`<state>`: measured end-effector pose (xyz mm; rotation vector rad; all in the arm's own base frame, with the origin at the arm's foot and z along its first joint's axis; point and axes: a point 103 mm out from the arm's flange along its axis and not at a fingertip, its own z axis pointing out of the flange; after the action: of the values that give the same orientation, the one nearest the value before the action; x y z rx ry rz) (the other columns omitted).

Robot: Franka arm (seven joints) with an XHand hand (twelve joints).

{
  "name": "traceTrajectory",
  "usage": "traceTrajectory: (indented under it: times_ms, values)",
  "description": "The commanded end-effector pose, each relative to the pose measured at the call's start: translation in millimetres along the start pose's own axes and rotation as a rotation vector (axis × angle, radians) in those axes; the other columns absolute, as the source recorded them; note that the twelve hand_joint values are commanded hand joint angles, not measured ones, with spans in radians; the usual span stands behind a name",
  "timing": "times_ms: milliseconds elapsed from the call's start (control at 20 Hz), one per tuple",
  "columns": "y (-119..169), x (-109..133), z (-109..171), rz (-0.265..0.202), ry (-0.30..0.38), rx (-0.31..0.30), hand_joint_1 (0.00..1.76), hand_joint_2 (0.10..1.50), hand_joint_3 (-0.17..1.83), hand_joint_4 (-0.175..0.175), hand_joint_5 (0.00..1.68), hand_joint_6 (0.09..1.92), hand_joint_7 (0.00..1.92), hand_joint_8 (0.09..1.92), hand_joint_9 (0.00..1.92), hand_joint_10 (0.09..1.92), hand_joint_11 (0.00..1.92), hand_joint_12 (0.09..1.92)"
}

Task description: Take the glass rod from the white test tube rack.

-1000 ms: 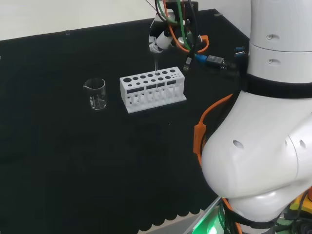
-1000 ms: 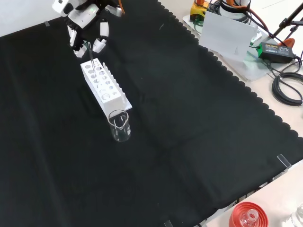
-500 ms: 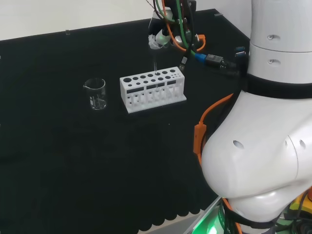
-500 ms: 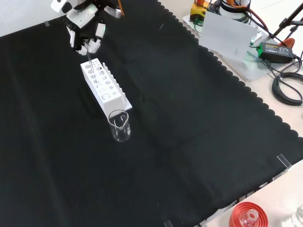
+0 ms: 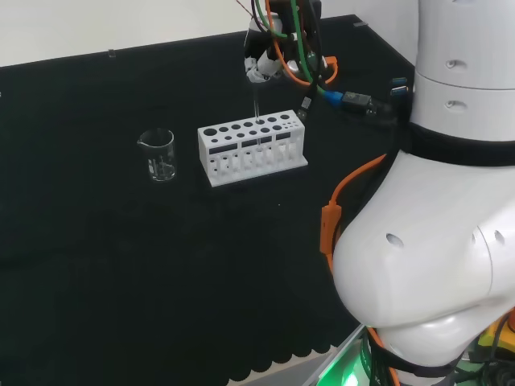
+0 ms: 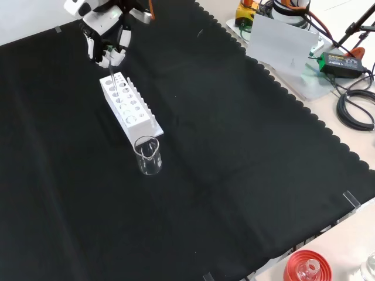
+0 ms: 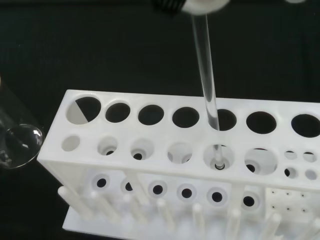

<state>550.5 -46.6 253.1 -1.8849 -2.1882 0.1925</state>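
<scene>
**benchwatcher:** Big stuff first: black cloth [image 6: 234,175] covers most of the bench, and in the head view the arm's white links [image 5: 434,281] take up the right side. What's sitting on the cloth?

**rodfan22:** The white test tube rack [image 5: 252,148], long and narrow, with a row of big holes along the top. In the head view a clear beaker [image 5: 158,154] stands a bit to its left, apart from it. In the front view the beaker [image 6: 147,155] sits just below the rack's [image 6: 130,106] near end.

**benchwatcher:** And the hand?

**rodfan22:** The hand [image 6: 107,42] is right above the far end of the rack in the front view. Its fingers are curled in and pinching the top of the glass rod [image 6: 111,69].

**benchwatcher:** So where's the rod exactly?

**rodfan22:** Standing about upright, upper end in the fingertips [image 7: 202,5], lower part down through one of the big top holes. The wrist view shows the glass rod [image 7: 206,75] passing through that hole, with its tip at a lower hole inside the rack [image 7: 165,150]. Head view has the rod [image 5: 255,103] as a thin line dropping from the hand [image 5: 261,66] to the rack top.
</scene>
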Motion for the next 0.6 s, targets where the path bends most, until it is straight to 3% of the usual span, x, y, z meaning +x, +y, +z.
traceTrajectory:
  times_ms: [50,250,600]
  values:
    - [-16.1,5.1,-14.2,0.004,-0.077,-0.07,1.18,0.75,0.73,-0.175,1.02,1.13,1.48,0.86,1.57,0.75,1.63,0.84]
    - [-34.5,10.4,-31.4,0.01,-0.093,-0.105,1.18,0.71,0.77,-0.175,1.05,1.09,1.57,0.85,1.67,0.74,1.67,0.88]
    - [-61.2,30.8,-65.3,0.015,-0.117,-0.105,1.19,0.7,0.77,-0.175,1.07,1.07,1.59,0.86,1.7,0.72,1.68,0.9]
